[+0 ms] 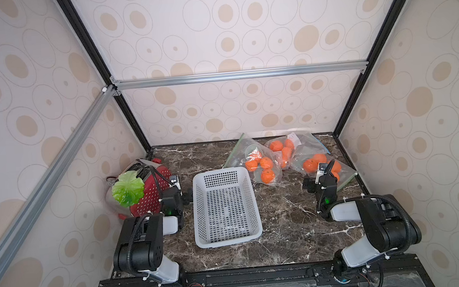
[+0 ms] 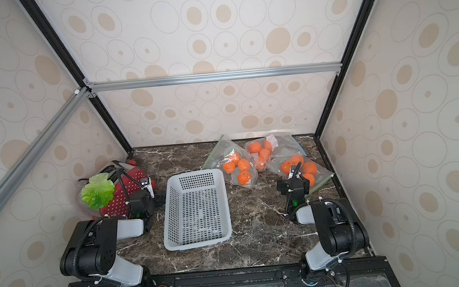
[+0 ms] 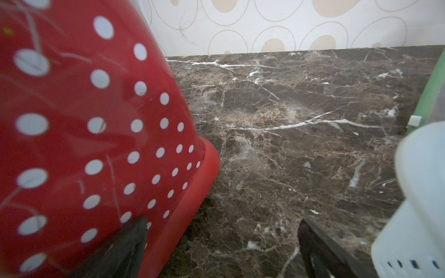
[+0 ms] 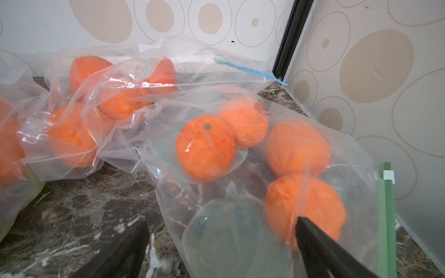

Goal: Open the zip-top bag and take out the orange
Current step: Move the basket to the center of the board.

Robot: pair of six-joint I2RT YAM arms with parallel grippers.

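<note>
Nearest the camera head, two black-and-white jointed robot arms rise from the front rail: the left arm (image 1: 143,240) and the right arm (image 1: 380,222). Beyond them spreads the dark brown, white-veined marble tabletop (image 1: 291,229). Between the arms stands a white perforated rectangular plastic basket (image 1: 227,242) with nothing in it. To its left sits a glossy red white-dotted appliance (image 1: 154,195), seemingly a toaster, with a crinkled green leaf (image 1: 127,188) on it.

Three clear bags of fruit lie at the far right of the table. The one closest to the robot, a clear zip-top plastic bag (image 4: 240,183), is probably the one to open. It holds four round orange fruits (image 4: 204,149). The two other filled bags (image 1: 264,169) (image 1: 285,149) lie farther back.

The right gripper (image 4: 221,223) is spread wide and grips nothing, at the near edge of that bag. The left gripper (image 3: 220,231) is also wide and empty, low between the red appliance and the basket, well apart from every bag.

The bag's green zip strip (image 4: 386,216) runs along the edge toward the right wall. Its long axis is roughly in line with the way the right gripper points, and it lies just outside that gripper's wall-side finger. The small white slider tab (image 4: 388,175) sits at the strip's farther end. The right arm is clearly the nearer. It would likely have to shift rightward and forward to pinch the slider.
</note>
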